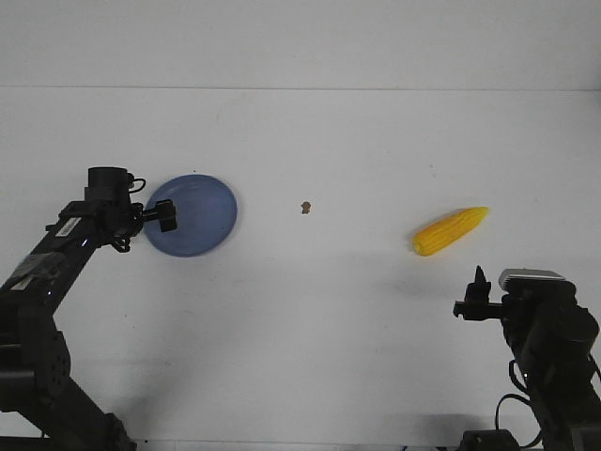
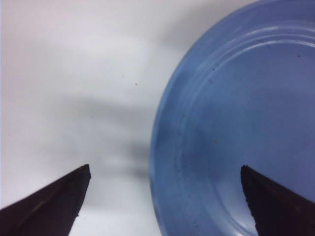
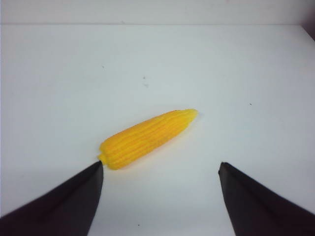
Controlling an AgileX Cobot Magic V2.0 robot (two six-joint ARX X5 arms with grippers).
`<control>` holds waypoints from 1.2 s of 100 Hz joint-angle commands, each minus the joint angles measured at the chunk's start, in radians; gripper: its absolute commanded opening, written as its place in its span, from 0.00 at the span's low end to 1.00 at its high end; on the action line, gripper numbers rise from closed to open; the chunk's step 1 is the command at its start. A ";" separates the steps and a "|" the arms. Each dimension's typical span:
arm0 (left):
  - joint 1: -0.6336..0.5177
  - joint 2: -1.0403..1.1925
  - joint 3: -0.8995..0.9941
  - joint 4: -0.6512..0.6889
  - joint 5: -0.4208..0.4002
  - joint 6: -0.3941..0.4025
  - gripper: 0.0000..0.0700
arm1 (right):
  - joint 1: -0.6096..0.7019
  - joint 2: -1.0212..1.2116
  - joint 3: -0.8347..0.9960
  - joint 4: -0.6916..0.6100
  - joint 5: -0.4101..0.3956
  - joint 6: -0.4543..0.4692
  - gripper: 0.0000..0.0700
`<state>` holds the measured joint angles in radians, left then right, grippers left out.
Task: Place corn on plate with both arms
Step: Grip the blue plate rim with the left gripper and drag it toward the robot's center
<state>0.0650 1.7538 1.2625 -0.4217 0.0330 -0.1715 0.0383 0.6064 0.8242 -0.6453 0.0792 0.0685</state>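
While corn lies untouched, far from plate: both grippers agape, empty; pickup, placement pending.

- A white surface fills the view, with a pale wall behind it.
- The blue plate lies on the left side, flat on the surface.
- The left gripper sits over the plate's left rim; its jaws are too small to read.
- The yellow corn lies on the right, well apart from the plate, pointed end up-right.
- The right gripper stands near the corn, below it, not touching.
- A small brown speck lies between plate and corn.
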 commanded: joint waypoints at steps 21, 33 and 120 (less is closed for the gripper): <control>0.000 0.057 0.016 0.004 0.008 0.000 0.85 | 0.001 0.003 0.017 0.015 0.000 0.011 0.71; 0.000 0.059 0.016 0.004 0.020 0.003 0.48 | 0.001 0.003 0.017 0.015 0.000 0.010 0.71; -0.103 -0.216 0.004 -0.059 0.518 -0.032 0.01 | 0.001 0.003 0.017 0.017 0.000 0.010 0.71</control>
<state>-0.0059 1.5299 1.2633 -0.4587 0.5358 -0.1978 0.0383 0.6064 0.8242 -0.6449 0.0792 0.0689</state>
